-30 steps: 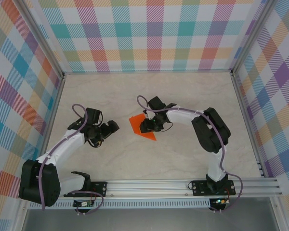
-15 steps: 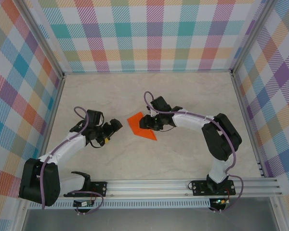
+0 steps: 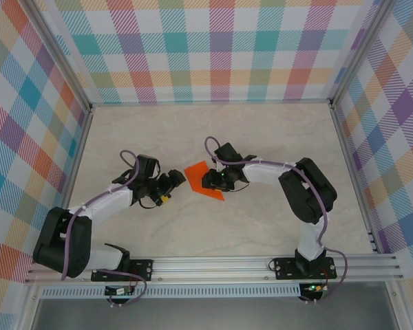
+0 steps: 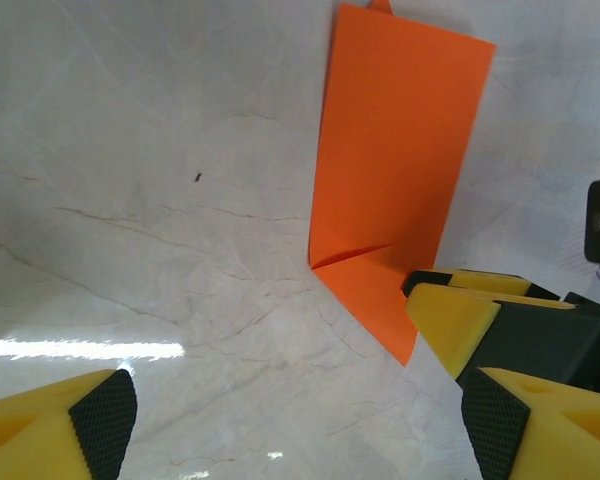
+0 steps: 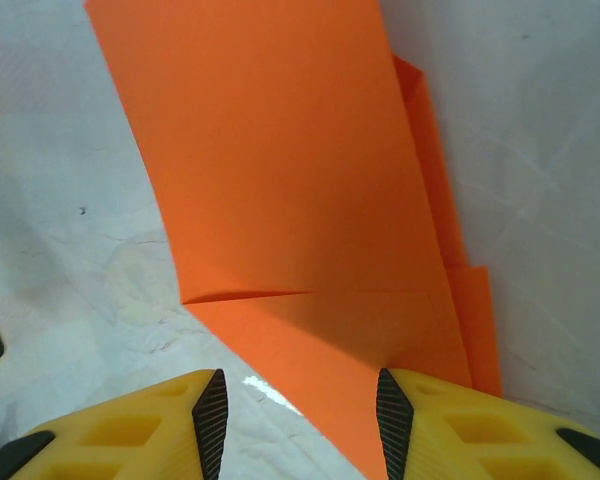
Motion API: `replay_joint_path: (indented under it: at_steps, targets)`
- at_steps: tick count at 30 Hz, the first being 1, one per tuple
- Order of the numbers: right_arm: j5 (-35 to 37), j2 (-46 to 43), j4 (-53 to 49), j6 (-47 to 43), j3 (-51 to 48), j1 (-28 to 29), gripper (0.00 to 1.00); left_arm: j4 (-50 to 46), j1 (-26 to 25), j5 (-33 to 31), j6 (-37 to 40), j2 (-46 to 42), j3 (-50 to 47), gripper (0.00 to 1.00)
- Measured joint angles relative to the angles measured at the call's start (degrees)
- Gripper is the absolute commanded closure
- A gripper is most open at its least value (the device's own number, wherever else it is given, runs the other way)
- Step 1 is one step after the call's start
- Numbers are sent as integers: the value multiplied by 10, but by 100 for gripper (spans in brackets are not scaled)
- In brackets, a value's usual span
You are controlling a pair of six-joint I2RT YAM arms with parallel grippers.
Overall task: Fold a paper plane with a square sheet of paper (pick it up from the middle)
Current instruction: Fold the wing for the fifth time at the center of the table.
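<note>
Top external view: the orange sheet of paper (image 3: 195,172), already folded into a narrower layered shape, lies flat near the middle of the marble-patterned table (image 3: 261,137), between the two arms. The left gripper (image 3: 178,178) sits just beside the sheet's left edge, and the right gripper (image 3: 208,181) is over its right part. Plaid walls (image 3: 220,48) enclose the table on three sides. Left wrist view: the left gripper (image 4: 300,425) has its jaws wide apart with nothing between them. Bare table lies under the gap, and the sheet (image 4: 395,170) lies ahead, apart from both pads. A diagonal crease crosses the sheet near its lower point, where a yellow finger (image 4: 448,318) of the right gripper stands on or just beside it. Right wrist view: the right gripper (image 5: 300,415) has its jaws at a moderate gap, straddling the sheet's (image 5: 280,190) pointed lower corner. Whether the pads press on the paper cannot be told. Folded layers show along the sheet's right edge.
</note>
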Motion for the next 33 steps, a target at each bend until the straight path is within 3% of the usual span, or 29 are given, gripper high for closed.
replay_joint_path:
  at_steps: [7, 21, 33]
  targets:
    - [-25, 0, 49, 21, -28, -21, 55, 48, -30, 13, -29, 54, 17, 35]
    - [-161, -3, 211, 112, -115, -84, 55, 91, -82, 6, -58, 143, 66, 49]
    - [-187, -3, 251, 139, -134, -96, 55, 108, -85, 2, -68, 187, 93, 61]
